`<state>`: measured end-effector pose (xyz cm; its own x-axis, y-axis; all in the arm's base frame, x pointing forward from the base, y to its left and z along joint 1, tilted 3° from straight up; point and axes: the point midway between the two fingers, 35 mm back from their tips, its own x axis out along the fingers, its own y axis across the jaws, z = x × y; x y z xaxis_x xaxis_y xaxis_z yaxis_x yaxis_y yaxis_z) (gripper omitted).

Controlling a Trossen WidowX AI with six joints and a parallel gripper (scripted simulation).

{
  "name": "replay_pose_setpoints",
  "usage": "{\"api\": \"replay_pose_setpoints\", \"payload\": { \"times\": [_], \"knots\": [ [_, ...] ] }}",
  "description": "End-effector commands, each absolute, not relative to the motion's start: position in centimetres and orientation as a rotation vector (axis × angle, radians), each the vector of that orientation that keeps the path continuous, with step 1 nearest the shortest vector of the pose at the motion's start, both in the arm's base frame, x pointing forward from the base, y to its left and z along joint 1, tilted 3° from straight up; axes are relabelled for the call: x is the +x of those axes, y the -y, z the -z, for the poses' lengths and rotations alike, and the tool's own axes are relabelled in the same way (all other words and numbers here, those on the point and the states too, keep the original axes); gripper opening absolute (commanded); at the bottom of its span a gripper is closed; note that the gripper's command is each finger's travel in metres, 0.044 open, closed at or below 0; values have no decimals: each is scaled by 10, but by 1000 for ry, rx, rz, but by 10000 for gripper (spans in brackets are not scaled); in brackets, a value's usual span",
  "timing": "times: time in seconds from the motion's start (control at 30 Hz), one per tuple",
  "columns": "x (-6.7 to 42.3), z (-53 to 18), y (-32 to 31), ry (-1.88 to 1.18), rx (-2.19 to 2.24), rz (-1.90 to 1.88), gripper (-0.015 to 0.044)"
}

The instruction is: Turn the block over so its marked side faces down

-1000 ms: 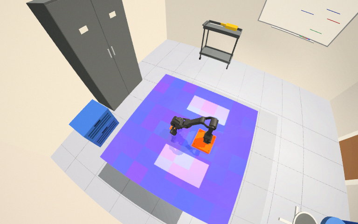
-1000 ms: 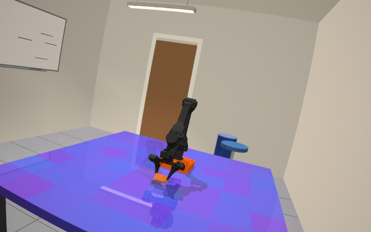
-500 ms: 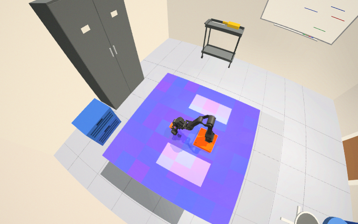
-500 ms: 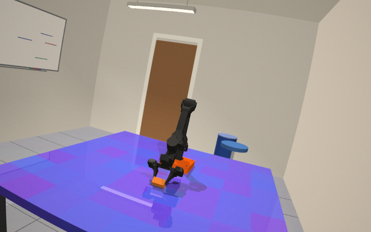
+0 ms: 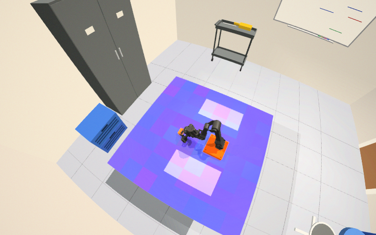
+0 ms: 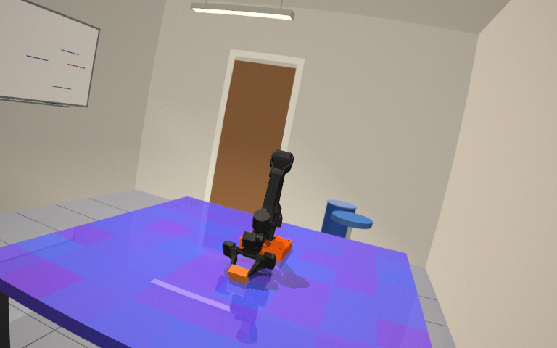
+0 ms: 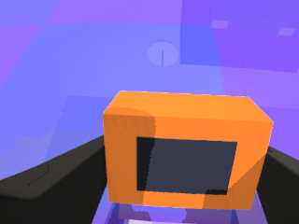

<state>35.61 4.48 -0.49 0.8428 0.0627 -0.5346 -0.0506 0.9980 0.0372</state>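
Glossy purple-and-blue checkered table [image 6: 102, 287] in a plain room, brown door [image 6: 254, 131] behind, whiteboard [image 6: 45, 57] on the wall, grey cabinet [image 5: 94, 52] and a trolley [image 5: 250, 34] off to the sides. Black arm on an orange base plate [image 5: 219, 154] is folded forward and low, gripper [image 6: 248, 266] close to the table top.

Fingers are clamped on the orange block [image 7: 187, 149], one dark finger [image 7: 56, 187] on each side of it in the wrist view, standing fairly wide because the block is wide. Block is held just above the table in front of the base; exterior view shows its reflection below it, and I can't tell for sure whether its underside touches the surface or hangs a hair above.

Dark marked panel [image 7: 186, 166] faces the wrist camera, so it points back toward the gripper body, not downward.

Progress, as a judgement: pick-up is done and the block is under control, flip is only partway at best. Left to do: rotate the wrist until the dark panel points at the table, lower it flat, open the fingers, back away with the block resting there
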Motion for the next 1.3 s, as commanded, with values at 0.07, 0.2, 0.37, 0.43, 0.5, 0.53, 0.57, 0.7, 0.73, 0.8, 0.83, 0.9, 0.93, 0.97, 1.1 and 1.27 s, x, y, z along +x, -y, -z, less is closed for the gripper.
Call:
{"api": "replay_pose_setpoints", "payload": {
  "times": [0.07,0.2,0.37,0.43,0.5,0.53,0.57,0.7,0.73,0.8,0.83,0.9,0.93,0.97,1.1,1.27],
  "knots": [
    [341,11,-43,-507,27,-51,0],
    [336,7,-42,-461,31,-50,0],
    [336,5,-42,-442,32,-49,0],
    [335,4,-42,-428,32,-49,0],
    [335,4,-42,-426,32,-49,0],
    [335,4,-42,-426,32,-49,0],
    [335,4,-42,-426,32,-49,0],
    [335,4,-42,-426,32,-49,0],
    [335,4,-42,-426,32,-49,0],
    [335,4,-42,-426,32,-49,0],
    [335,4,-42,-426,32,-49,0],
    [335,4,-42,-426,32,-49,52],
    [335,4,-42,-426,32,-49,79],
    [335,4,-42,-426,32,-49,105],
    [335,4,-42,-426,32,-49,210],
    [335,4,-42,-426,32,-49,341]
  ]
}}
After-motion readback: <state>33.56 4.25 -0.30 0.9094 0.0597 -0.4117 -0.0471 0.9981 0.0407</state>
